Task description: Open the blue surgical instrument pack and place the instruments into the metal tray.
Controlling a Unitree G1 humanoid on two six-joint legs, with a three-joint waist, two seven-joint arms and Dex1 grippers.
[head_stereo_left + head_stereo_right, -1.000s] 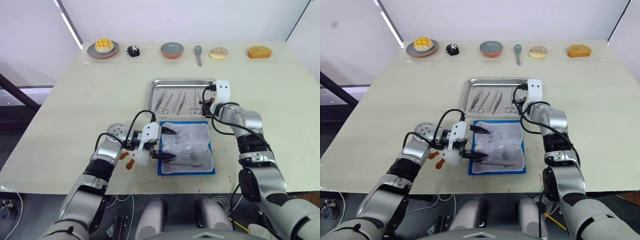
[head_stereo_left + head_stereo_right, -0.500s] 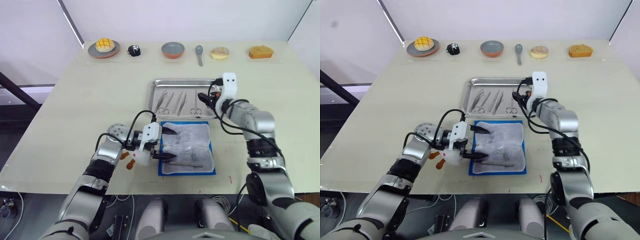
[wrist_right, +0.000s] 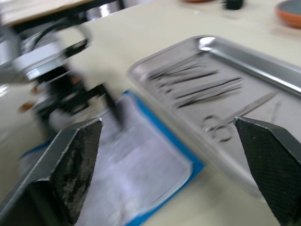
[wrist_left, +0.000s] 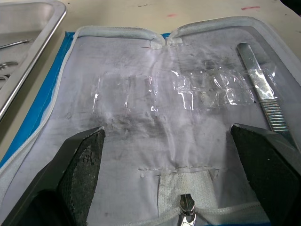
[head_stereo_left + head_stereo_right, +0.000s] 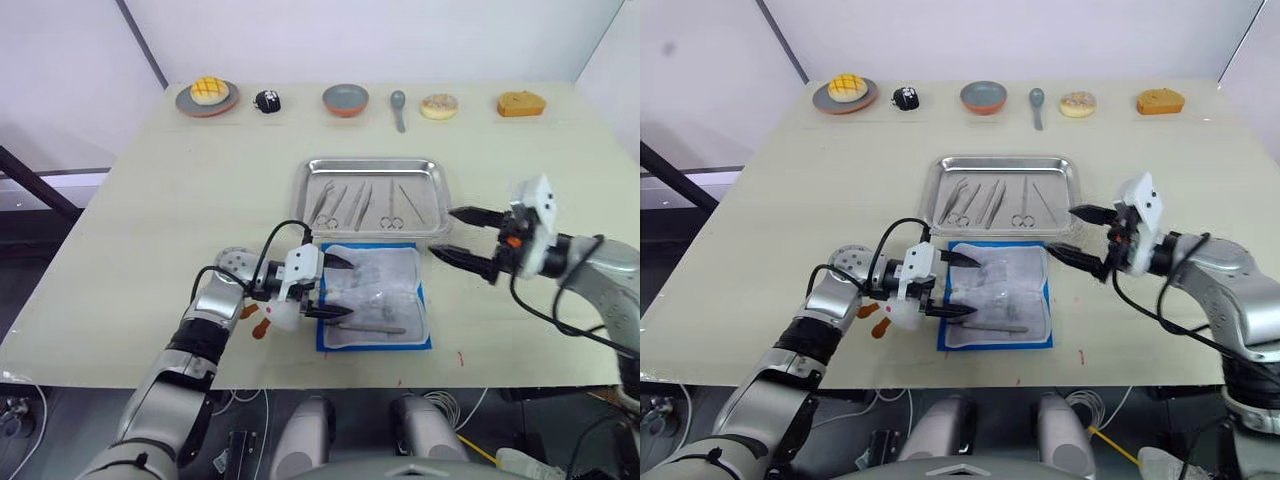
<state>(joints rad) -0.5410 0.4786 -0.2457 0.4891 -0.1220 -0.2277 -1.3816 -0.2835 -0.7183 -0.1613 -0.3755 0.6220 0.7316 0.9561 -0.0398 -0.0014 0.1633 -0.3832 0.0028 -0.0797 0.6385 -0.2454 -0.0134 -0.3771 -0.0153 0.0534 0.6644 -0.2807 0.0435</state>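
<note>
The blue surgical instrument pack [image 5: 375, 297] lies open on the table, whitish lining up, just in front of the metal tray [image 5: 370, 165]. Several slim silvery instruments [image 5: 352, 205] lie in the tray. One more instrument [image 4: 263, 94] rests on the pack's lining near its front edge. My left gripper [image 5: 348, 289] is open over the pack's left edge, one finger on each side of the lining, holding nothing. My right gripper [image 5: 443, 231] hovers open and empty above the table, right of the pack and off the tray's front right corner.
Along the table's far edge stand a plate with a bun [image 5: 206, 96], a small dark object [image 5: 267, 100], a bowl [image 5: 345, 99], a grey spoon [image 5: 398, 105], a doughnut [image 5: 438, 106] and a cake piece [image 5: 520, 103]. Small orange bits [image 5: 258, 325] lie by my left wrist.
My right gripper has opened and drawn back from the tray's right end toward the right and front. The left gripper and the pack have stayed put.
</note>
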